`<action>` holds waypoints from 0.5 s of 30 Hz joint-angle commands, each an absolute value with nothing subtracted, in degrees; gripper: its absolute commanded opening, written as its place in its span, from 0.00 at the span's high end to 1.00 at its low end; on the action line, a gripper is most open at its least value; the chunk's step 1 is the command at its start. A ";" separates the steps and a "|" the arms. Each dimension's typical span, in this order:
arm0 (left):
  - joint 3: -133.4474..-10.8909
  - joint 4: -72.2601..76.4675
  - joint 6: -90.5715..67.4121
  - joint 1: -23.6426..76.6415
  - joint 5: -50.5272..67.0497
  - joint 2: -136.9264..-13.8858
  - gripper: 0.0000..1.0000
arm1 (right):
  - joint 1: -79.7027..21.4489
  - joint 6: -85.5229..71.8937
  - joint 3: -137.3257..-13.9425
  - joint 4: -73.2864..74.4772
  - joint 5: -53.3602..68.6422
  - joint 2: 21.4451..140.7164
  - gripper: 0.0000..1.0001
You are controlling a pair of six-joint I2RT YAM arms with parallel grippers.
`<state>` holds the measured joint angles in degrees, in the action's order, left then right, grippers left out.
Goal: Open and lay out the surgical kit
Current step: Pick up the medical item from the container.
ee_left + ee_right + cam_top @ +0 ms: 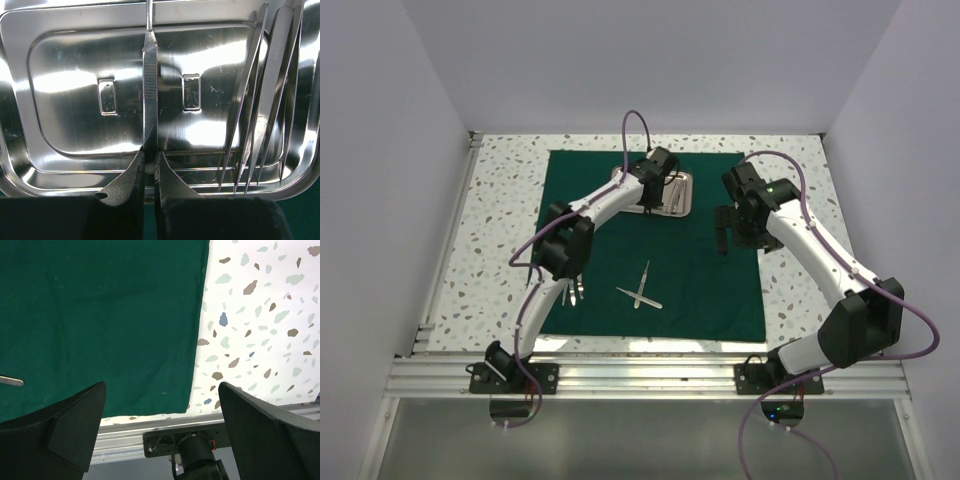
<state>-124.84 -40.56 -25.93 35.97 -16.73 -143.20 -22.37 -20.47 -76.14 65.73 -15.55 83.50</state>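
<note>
**Left gripper** (pixel 150 167): the jaws are closed down to a narrow slit and clamp the near end of a slim steel tool (pixel 150 75). The tool runs straight ahead of the fingers (pixel 127 182), over the floor of the tray (pixel 70 60) and past its far rim. The ribbed grip section lies partway along the tool.

- Right of the fingers, several tweezers (pixel 260 100) lie along the tray's right wall, points toward the near rim (an exact count cannot be made, as the blades overlap).
- Below the fingers, the near rim of the tray sits on the cloth (pixel 300 195).

In the top view this gripper (pixel 655 195) hangs over the tray (pixel 685 195). The tray stands toward the far edge of the cloth (pixel 700 280).

**Right gripper** (pixel 162 385): the jaws are spread wide, with nothing between the fingers (pixel 75 425).

- Beneath it lies the cloth's (pixel 100 315) right-hand portion, spread flat.
- Right of the fingers, the speckled table (pixel 260 315) is bare.
- Behind the fingers runs the aluminium rail (pixel 125 440).

In the top view this gripper (pixel 723 230) hovers just right of the tray.

**Other items:** behind both grippers, toward the arm bases, two crossed instruments (pixel 642 288) lie on the cloth. More steel pieces (pixel 575 293) lie by the left arm's elbow.
</note>
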 commanded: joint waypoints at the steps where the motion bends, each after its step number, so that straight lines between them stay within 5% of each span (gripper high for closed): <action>1: -120.94 -43.95 -25.49 35.16 -12.66 -147.31 1.00 | -22.06 -19.86 -78.05 65.83 -15.91 82.71 0.01; 15: -128.06 -47.28 -24.70 35.16 -13.97 -138.70 1.00 | -22.15 -20.30 -78.84 65.39 -14.15 82.53 0.01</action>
